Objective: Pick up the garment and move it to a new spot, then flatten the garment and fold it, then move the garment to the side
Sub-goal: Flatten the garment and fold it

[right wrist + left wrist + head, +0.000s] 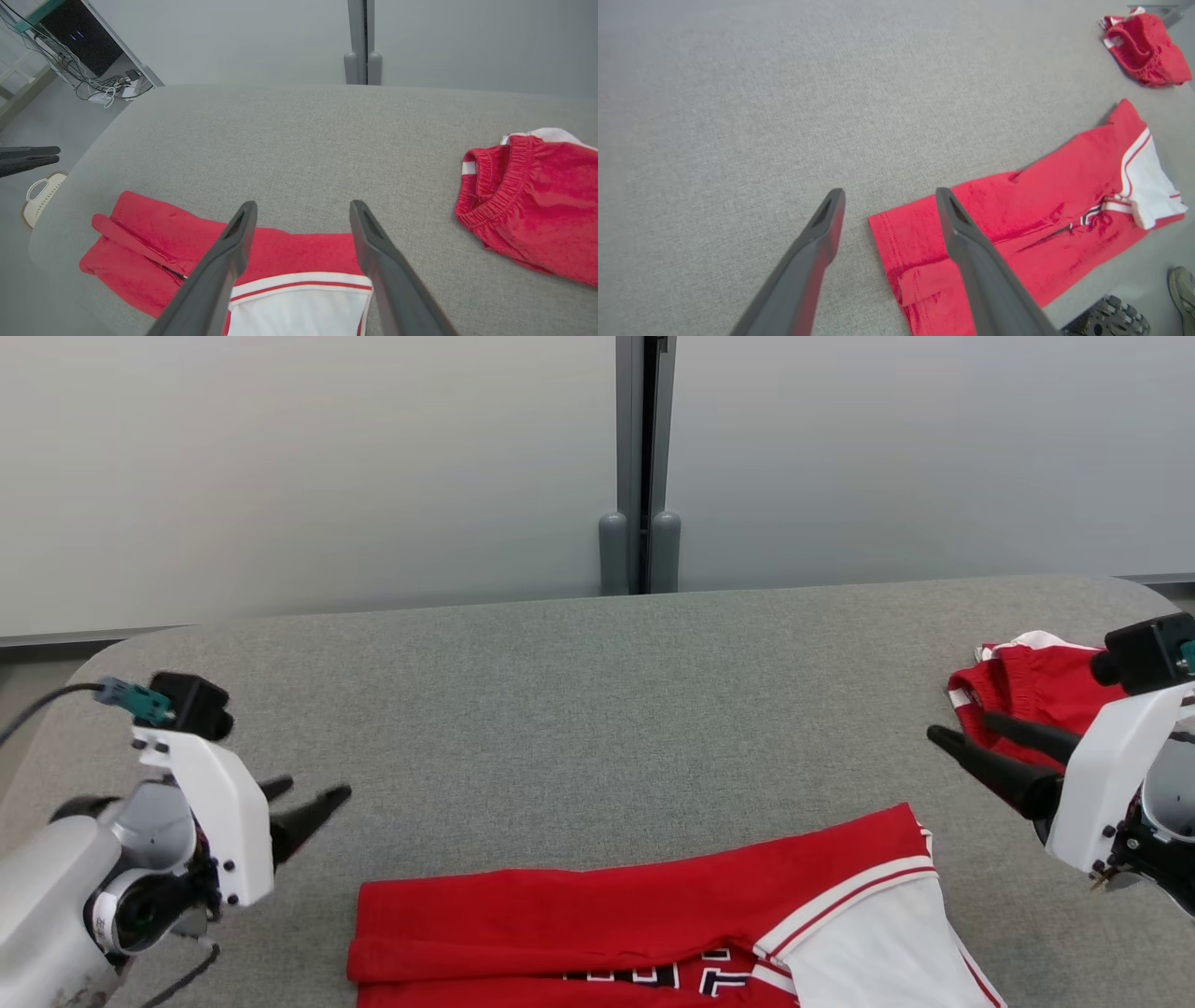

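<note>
Well, both of my claws are spread wide and hold nothing. My left gripper hangs over the grey fabric table, just off the left end of the garment and not touching it. My right gripper is raised off the garment's right end, fingers apart. In the head view it shows in front of a small red-and-white cloth bundle with an elastic-gathered edge, which lies apart from the garment near the table's right edge.

The garment lies flat along the near edge of the table, folded into a long band that runs from my left to my right. Most of what I see of it is plain red jersey cloth, smooth, with a straight upper fold. At its right end a white sleeve lies on top, bordered by red-and-white striped trim. Below the fold, at the bottom edge of the head view, the tops of black, white-outlined letters peek out; I cannot read them from here. Along my left fingers I see the stitched hem at the left end, with a narrow flap turned back on itself there. Along my right fingers, the red band and the white sleeve lie right beneath my fingertips, and a thin ridge of folded cloth crosses the far left end.
</note>
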